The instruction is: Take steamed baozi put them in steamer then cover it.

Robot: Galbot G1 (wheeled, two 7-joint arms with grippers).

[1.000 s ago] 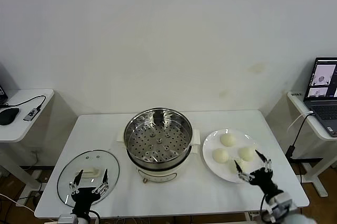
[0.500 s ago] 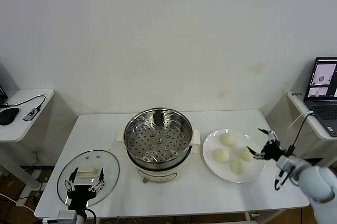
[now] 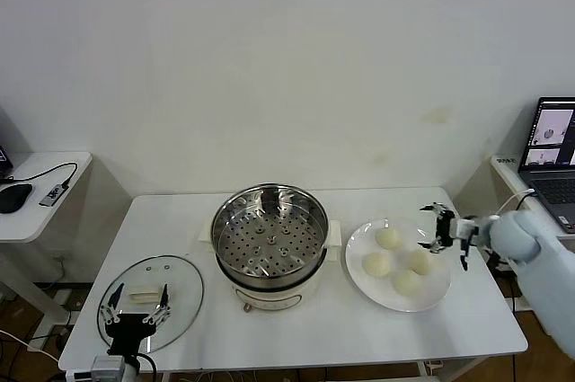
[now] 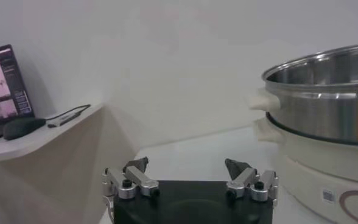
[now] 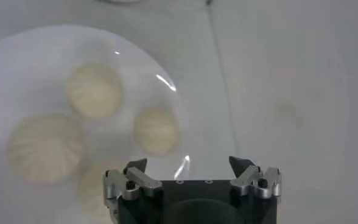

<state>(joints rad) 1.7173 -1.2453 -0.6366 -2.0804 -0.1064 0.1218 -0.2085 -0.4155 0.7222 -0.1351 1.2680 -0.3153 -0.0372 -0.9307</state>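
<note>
Head view first, from the desk's left: the left tool (image 3: 133, 315) hangs over the near left corner, just above the glass lid (image 3: 153, 297) lying flat there, fingers spread wide and holding nothing; it looks parked and need only wait. At the desk's middle stands the steamer (image 3: 269, 240), open, its holed tray bare. Toward the right edge sits a white plate (image 3: 359, 281) carrying four buns (image 3: 376, 264) close together, none yet moved. The right tool (image 3: 440, 227) is above the plate's far right rim, fingers fully apart and empty, so the step in hand appears to be the first pick. To do it well, I would settle on one bun, probably the nearest one (image 5: 156, 129) seen in the right wrist view, and centre the fingers over it before descending. The buns lie close, so a straight approach should keep the fingers from nudging a neighbour. They look soft; a gentle close, just enough to carry, should avoid denting one. A clean lift before crossing to the steamer's rim would keep the bun from dragging across the plate.
</note>
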